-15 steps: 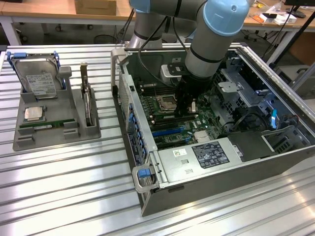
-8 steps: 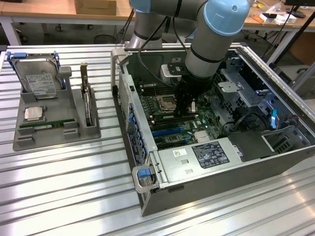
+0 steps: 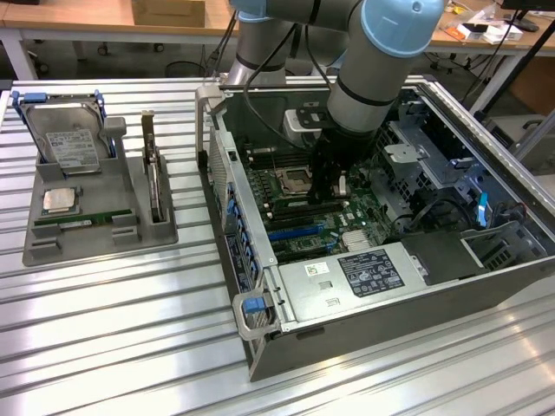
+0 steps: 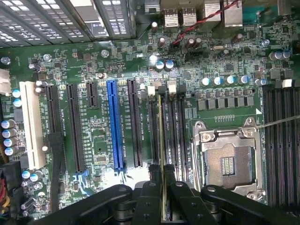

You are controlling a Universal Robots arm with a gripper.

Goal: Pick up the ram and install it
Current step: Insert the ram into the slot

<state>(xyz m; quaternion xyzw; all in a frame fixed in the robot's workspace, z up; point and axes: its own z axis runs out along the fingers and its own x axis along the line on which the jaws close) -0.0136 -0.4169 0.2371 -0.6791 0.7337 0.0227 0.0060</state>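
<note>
The ram (image 4: 161, 136) is gripped edge-on between the closed fingers of the pincer (image 4: 162, 174), so that in the wrist view it is seen as a thin yellow-green line running along the dark memory slots (image 4: 176, 136) beside the empty processor socket (image 4: 228, 161). In the exterior view the arm is seen reaching down into the open computer case (image 3: 364, 303), which lies on the ribbed metal tabletop (image 3: 113, 329), with the pincer close above the motherboard (image 3: 295, 208). How far the stick's lower edge stands from the slot cannot be told, nor whether it is already touching. The stick appears roughly parallel to the slots, yet it seems to lie between two of them rather than squarely over one; if it is pressed down so, it is likely to be driven onto a slot wall and tipped or forced out of the grip. The white latches (image 4: 151, 89) at the slots' far end cannot be judged open or closed, and a closed latch would block seating. The side on which the stick's notch lies is not visible; if it is reversed, the contacts or the slot could be damaged by pressure. Though the stick is held near its middle, uneven seating is a risk, one end being pushed home while the other is left raised.
</note>
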